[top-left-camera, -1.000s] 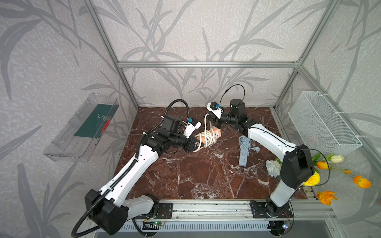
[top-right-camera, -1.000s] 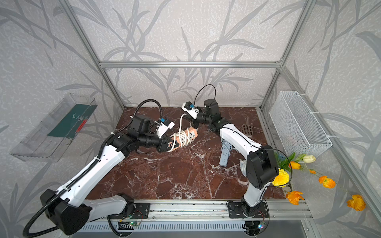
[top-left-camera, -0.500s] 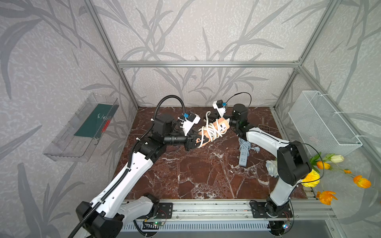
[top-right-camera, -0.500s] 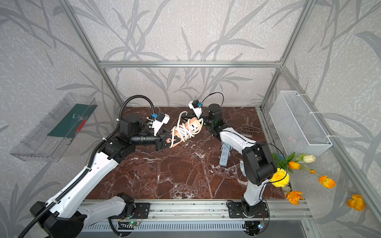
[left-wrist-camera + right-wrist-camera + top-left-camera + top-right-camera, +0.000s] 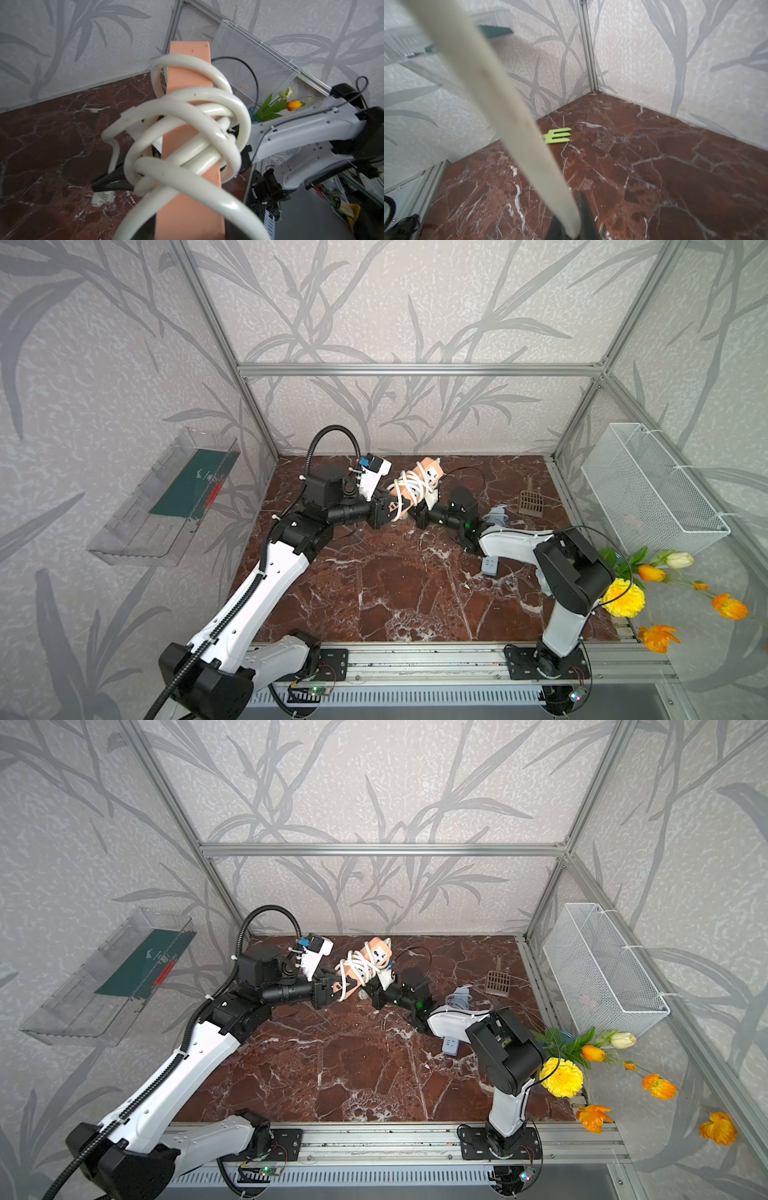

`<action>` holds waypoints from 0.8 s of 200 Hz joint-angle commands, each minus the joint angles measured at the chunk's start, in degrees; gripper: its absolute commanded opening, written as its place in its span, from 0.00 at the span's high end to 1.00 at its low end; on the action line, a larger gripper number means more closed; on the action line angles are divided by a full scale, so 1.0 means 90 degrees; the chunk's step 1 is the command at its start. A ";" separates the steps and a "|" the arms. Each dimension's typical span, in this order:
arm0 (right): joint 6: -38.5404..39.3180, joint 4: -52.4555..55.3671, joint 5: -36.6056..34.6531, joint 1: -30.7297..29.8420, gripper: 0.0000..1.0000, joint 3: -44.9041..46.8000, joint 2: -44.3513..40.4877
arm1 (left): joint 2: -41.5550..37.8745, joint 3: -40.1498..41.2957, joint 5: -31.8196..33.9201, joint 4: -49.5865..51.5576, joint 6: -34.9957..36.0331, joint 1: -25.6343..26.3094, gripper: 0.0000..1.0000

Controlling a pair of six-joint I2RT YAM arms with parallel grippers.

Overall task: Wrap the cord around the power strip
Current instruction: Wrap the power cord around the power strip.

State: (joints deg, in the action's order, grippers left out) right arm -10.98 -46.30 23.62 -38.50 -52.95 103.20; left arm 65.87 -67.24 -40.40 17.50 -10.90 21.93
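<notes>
The orange power strip (image 5: 430, 470) (image 5: 376, 952) hangs tilted above the back of the marble floor, far end raised. My left gripper (image 5: 388, 510) (image 5: 332, 990) is shut on its lower end; in the left wrist view the strip (image 5: 189, 68) runs up from the gripper (image 5: 189, 232). Thick white cord (image 5: 409, 485) (image 5: 357, 965) (image 5: 187, 99) loops loosely around the strip's middle. My right gripper (image 5: 419, 516) (image 5: 376, 996) sits just below and right of the strip, shut on a free stretch of cord (image 5: 517, 124) that runs out of the gripper (image 5: 571, 228).
A grey power strip (image 5: 492, 564) lies partly under my right arm. A brown scoop (image 5: 531, 502) rests at the back right and a green fork (image 5: 557, 136) near the middle of the left edge. The white wire basket (image 5: 648, 485) hangs on the right wall, with flowers (image 5: 623, 597) below it.
My right gripper swung from behind and above the strip down to its near side, opened briefly and shut on the cord again. My left arm lifted the strip and tipped its far end up.
</notes>
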 commanded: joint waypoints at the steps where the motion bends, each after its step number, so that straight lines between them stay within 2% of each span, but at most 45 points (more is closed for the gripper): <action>1: 0.0207 0.0265 -0.1218 -0.0643 1.00 0.0643 -0.0440 | 0.0075 -0.0286 0.1051 -0.0692 -0.0045 -0.0234 1.00; 24: 0.0503 0.1206 -0.1893 -0.0934 1.00 0.1009 -0.1128 | 0.0406 -0.0408 0.2079 0.0209 0.0508 -0.0231 1.00; 44: 0.1162 0.2231 -0.2404 -0.1003 1.00 0.0987 -0.1844 | 0.0625 -0.0392 0.3153 0.0996 0.1148 -0.0104 1.00; 58: 0.1961 0.3150 -0.2725 -0.1093 1.00 0.0674 -0.2264 | 0.0805 -0.0402 0.3767 0.1531 0.1591 0.0089 1.00; 74: 0.3198 0.4069 -0.3187 -0.1297 1.00 0.0134 -0.2577 | 0.1033 -0.0378 0.3962 0.2020 0.1758 0.0207 1.00; 86: 0.4127 0.4569 -0.3553 -0.1375 1.00 -0.0307 -0.2667 | 0.1176 -0.0323 0.3778 0.2306 0.1706 0.0279 1.00; 103: 0.5489 0.5098 -0.4128 -0.1403 1.00 -0.1000 -0.2565 | 0.1282 -0.0197 0.3152 0.2605 0.1590 0.0317 1.00; 126: 0.7156 0.4934 -0.4892 -0.1431 1.00 -0.1671 -0.2253 | 0.1497 -0.0072 0.2173 0.3030 0.1356 0.0400 1.00; 144: 0.7820 0.4582 -0.4856 -0.1411 1.00 -0.2012 -0.2024 | 0.1607 -0.0065 0.1027 0.3294 0.1209 0.0448 1.00; 160: 0.8151 0.4467 -0.4621 -0.1373 1.00 -0.2291 -0.1767 | 0.1476 0.0203 0.0136 0.2903 0.0973 0.0524 1.00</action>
State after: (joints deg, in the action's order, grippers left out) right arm 50.63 6.52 -15.57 -51.22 -66.35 86.43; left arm 78.59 -69.10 -23.53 36.16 -1.10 24.80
